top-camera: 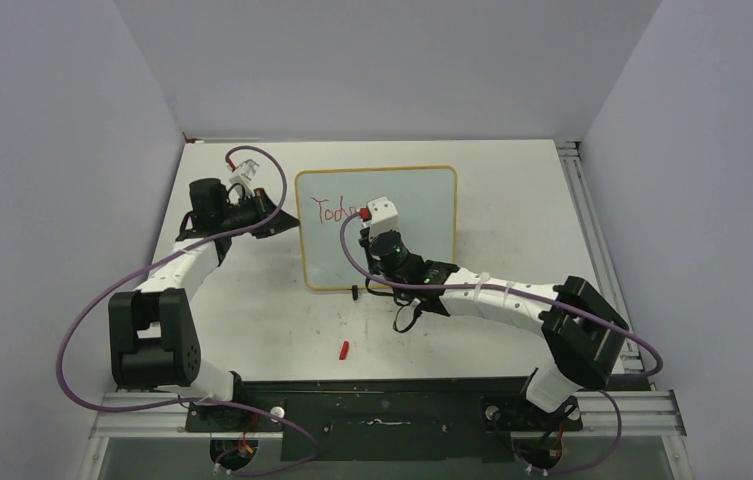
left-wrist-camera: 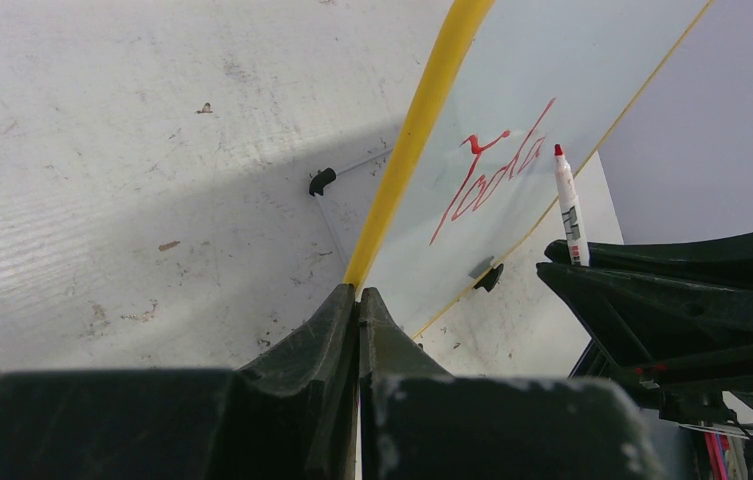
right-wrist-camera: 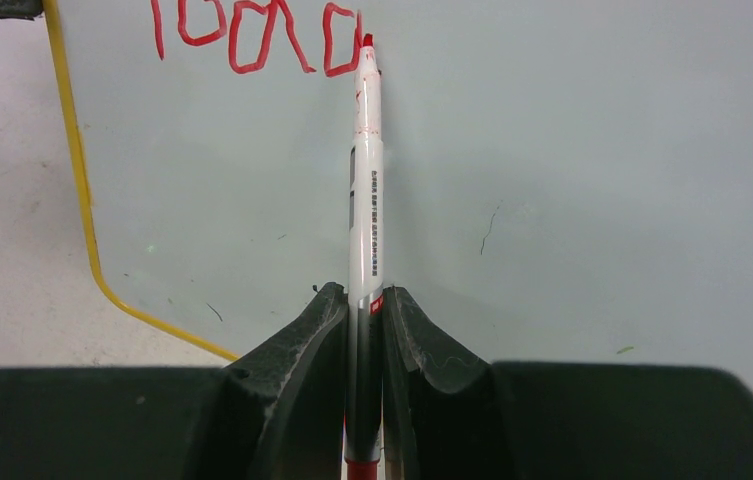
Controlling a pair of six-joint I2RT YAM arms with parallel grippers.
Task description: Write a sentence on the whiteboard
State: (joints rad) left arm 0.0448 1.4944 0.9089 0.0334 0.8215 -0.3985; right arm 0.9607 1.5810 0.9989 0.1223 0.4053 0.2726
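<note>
Whiteboard: sits on the bench. Its left edge looks raised, with a shadow beneath it in the left wrist view.
Sentence: so far only red letters reading roughly "Toda", at the whiteboard's upper left. The rest of the surface is bare.
Left hand: closed on the yellow frame at the whiteboard's left edge, bracing it.
Right hand: over the whiteboard, clamped on the barrel of the marker. The red tip is just right of the last letter. I cannot tell whether it touches the surface.
Cap: a small red piece, probably the marker's cap, lying apart from the whiteboard's near edge.
Step, as I judge it: mid-word, next letter due.
Risk, pressure: pushing down too hard could rock the whiteboard on its clip feet or slide the marker back through the fingers.
Risk, spacing: the tip is so close to the last letter that a slightly misplaced stroke would overlap it.
Risk, brace: if the pinch on the thin frame slips, the whiteboard shifts and the line goes crooked.
</note>
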